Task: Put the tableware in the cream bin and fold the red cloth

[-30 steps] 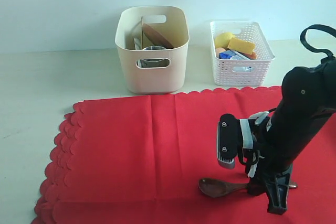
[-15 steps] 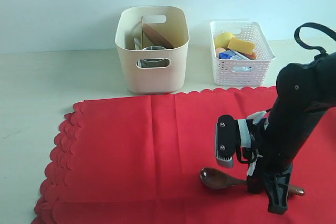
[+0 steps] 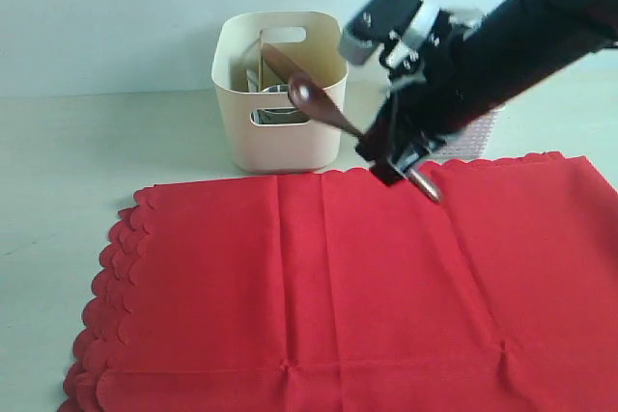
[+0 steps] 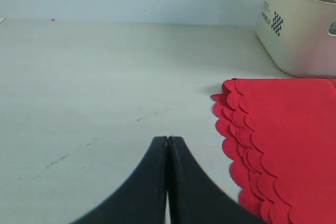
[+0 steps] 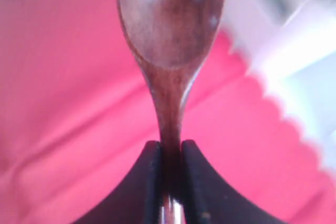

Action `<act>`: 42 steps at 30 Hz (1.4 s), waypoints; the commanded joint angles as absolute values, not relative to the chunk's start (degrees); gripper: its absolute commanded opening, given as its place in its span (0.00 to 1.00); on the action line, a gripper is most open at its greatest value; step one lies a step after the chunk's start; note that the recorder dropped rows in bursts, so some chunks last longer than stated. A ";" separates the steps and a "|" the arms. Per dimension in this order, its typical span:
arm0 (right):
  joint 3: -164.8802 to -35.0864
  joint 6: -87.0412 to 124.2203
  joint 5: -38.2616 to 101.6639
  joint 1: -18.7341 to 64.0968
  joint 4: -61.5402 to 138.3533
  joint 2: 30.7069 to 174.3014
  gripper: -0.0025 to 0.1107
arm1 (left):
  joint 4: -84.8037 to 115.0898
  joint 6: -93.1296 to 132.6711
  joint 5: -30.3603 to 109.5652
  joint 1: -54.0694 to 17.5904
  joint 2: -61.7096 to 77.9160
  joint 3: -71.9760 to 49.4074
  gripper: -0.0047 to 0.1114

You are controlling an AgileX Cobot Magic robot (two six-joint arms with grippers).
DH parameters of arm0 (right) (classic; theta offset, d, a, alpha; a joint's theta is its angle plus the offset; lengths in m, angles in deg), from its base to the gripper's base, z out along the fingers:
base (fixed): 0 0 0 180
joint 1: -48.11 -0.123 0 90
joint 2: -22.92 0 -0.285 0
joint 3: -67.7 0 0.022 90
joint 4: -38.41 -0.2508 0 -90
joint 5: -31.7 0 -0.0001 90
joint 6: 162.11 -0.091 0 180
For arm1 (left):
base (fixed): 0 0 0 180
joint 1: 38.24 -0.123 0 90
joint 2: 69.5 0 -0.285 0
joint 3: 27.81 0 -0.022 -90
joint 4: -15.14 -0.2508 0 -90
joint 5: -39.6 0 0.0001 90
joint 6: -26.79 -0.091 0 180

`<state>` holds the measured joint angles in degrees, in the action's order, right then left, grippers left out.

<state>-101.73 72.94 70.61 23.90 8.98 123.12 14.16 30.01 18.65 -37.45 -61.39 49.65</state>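
Observation:
My right gripper [image 3: 379, 150] is shut on the handle of the dark wooden spoon [image 3: 309, 96] and holds it in the air at the red cloth's far edge, its bowl in front of the cream bin [image 3: 280, 142]. In the right wrist view the spoon [image 5: 170, 24] sticks out from between the gripper's [image 5: 170, 148] fingers. The bin holds a brown plate [image 3: 290, 67] on edge and a steel cup [image 3: 280, 115]. The red cloth [image 3: 319, 287] lies spread flat. My left gripper [image 4: 167, 141] is shut and empty over bare table beside the cloth's scalloped edge [image 4: 283, 140].
The white lattice basket [image 3: 475, 138] is mostly hidden behind my right arm. The cream bin [image 4: 299, 35] shows in the left wrist view past the cloth's corner. Pale bare table [image 3: 68, 171] lies left of the cloth.
My right gripper closed on the spoon lying at the cloth's front right and lifted it up and back toward the cream bin. The left gripper has stayed shut.

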 commanded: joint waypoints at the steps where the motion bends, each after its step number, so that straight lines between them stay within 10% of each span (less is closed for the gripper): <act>1: -111.50 73.76 63.11 23.93 4.05 126.08 0.02 | 14.29 30.17 19.46 -37.07 -61.71 49.41 0.04; 21: -153.49 76.30 69.46 29.59 -12.18 163.94 0.03 | 14.29 30.17 19.46 -37.07 -61.71 49.41 0.04; 34: -153.86 74.40 70.03 29.59 -10.30 164.30 0.59 | 14.29 30.17 19.46 -37.07 -61.71 49.41 0.04; 42: -153.86 57.26 79.30 29.59 3.66 157.00 0.42 | 14.29 30.17 19.46 -37.07 -61.71 49.41 0.04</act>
